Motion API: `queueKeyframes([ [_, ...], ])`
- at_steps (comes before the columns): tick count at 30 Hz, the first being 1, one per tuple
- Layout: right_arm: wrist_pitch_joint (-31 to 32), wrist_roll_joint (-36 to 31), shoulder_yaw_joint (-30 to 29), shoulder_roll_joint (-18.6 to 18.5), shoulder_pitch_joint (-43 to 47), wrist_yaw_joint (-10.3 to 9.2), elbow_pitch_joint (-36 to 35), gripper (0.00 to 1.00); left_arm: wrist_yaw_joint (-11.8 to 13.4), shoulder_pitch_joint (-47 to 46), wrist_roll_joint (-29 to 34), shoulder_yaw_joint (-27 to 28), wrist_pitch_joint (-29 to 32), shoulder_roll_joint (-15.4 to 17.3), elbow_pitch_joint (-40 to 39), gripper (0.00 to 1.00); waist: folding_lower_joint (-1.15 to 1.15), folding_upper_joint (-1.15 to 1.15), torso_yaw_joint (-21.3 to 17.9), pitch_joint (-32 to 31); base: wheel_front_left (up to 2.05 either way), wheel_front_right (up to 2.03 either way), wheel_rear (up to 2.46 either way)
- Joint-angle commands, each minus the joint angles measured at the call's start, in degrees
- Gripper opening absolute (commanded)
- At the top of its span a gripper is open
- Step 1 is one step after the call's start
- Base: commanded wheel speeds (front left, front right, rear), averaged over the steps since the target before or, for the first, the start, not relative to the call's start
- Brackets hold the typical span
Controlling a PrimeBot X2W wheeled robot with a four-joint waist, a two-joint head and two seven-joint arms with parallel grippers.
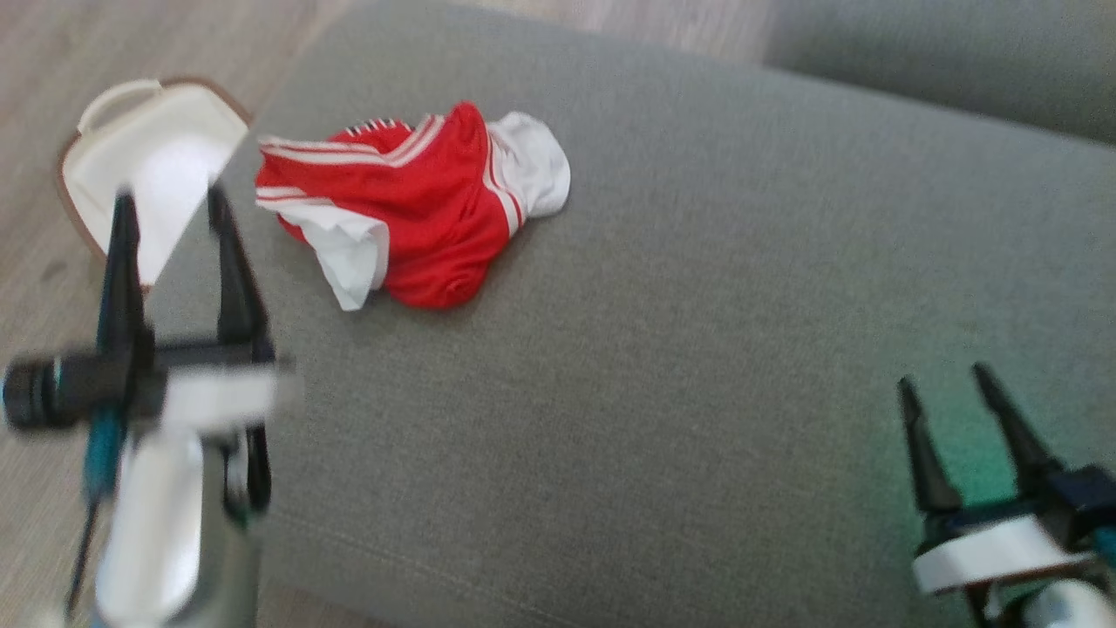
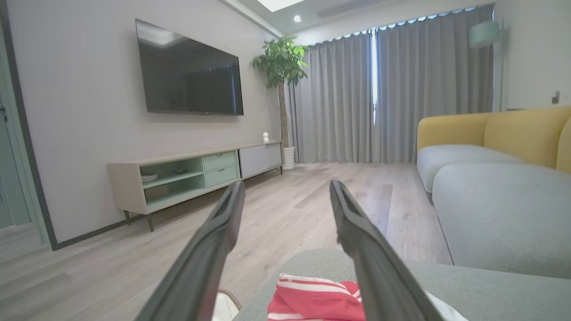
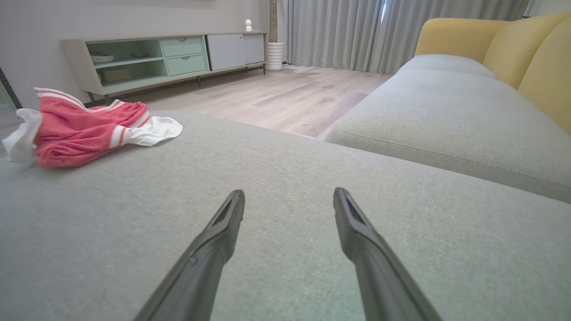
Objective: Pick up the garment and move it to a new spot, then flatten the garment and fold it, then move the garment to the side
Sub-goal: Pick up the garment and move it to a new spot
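Left gripper (image 1: 171, 197): two long dark fingers spread wide, holding nothing, blurred in the head view. A white container with a brown rim (image 1: 144, 148) stands on the wood floor behind its tips.

Crumpled red sports garment with white trim (image 1: 410, 205): lies on the grey fabric cushion (image 1: 697, 331), just right of and slightly beyond the left jaws and well apart from the right jaws. Its long axis runs crosswise, with the striped edge toward the left jaws and the white end pointing away. Markings: double white stripes.

Right gripper (image 1: 944, 378): fingers parted, empty, above the cushion.
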Motion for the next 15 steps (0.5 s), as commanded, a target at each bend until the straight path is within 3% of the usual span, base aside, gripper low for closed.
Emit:
queueKeyframes([
  [1,-0.6,-0.6,0.7,-2.0,-1.7,0.37,-2.1,1.00,-0.4,-4.5,0.0,1.3,1.5,1.7,0.4,1.00,-0.02,0.00,-0.5,4.9,0.00,0.00,0.00],
  [8,-0.6,-0.4,-0.2,-6.8,-3.8,0.37,-3.5,1.00,-3.7,-26.0,-3.0,-1.4,20.3,1.0,21.8,1.00,-0.02,0.00,-0.4,11.3,0.00,0.00,0.00],
  [15,-0.6,0.0,1.1,-9.9,-6.1,0.37,-4.0,1.00,-2.9,-35.9,-3.5,-1.6,26.3,1.3,40.8,1.00,-0.02,0.00,-1.3,15.7,0.00,0.00,0.00],
])
